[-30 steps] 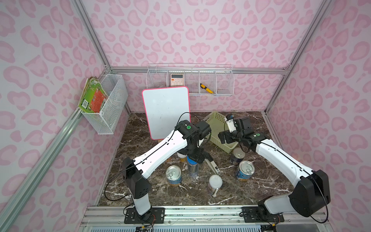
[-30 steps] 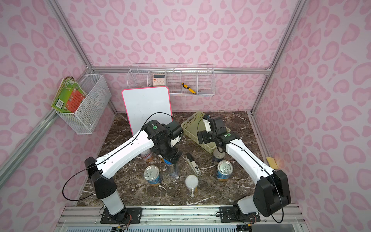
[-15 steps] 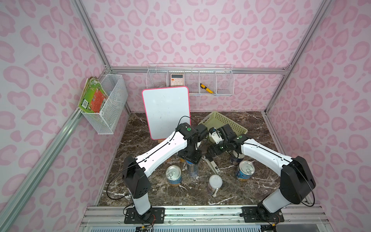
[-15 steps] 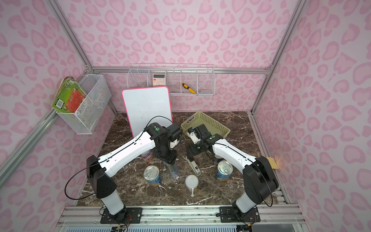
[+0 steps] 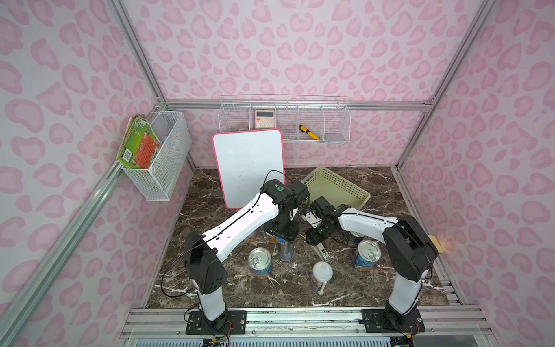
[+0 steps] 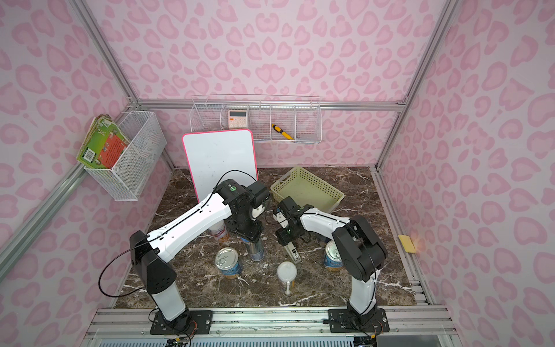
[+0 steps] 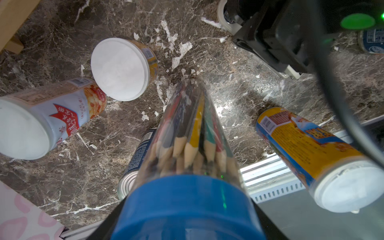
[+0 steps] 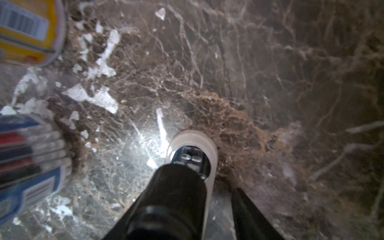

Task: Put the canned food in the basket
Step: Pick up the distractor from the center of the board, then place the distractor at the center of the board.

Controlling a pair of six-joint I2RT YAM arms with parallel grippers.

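While every can I can see is out on the table, the left gripper (image 5: 283, 233) is clamped on the blue-lidded pencil jar (image 7: 187, 128), not on a can. My guess is that the jar, upright in the thick of the cans, is being cleared aside to make room. Around it are a silver-topped can (image 5: 260, 262), a second silver-topped can (image 5: 369, 255) beside the right arm, a white-lidded can (image 5: 322, 271) near the front, and a red-and-white-labelled can (image 7: 62, 112). The right gripper (image 5: 314, 240) hangs low over a small grey-white tool (image 5: 323, 253) lying flat. Its jaws are apart, though I cannot tell whether they are closing. The pale green basket (image 5: 348, 184) sits empty at the back, with a dark can close by its front corner, so no can is in yet. The tabletop (image 5: 360, 288) is dark brown marble-look, veined white. Pink blotched walls, a leaning whiteboard (image 5: 249, 168) and white wire baskets (image 5: 168, 168) close the booth in.
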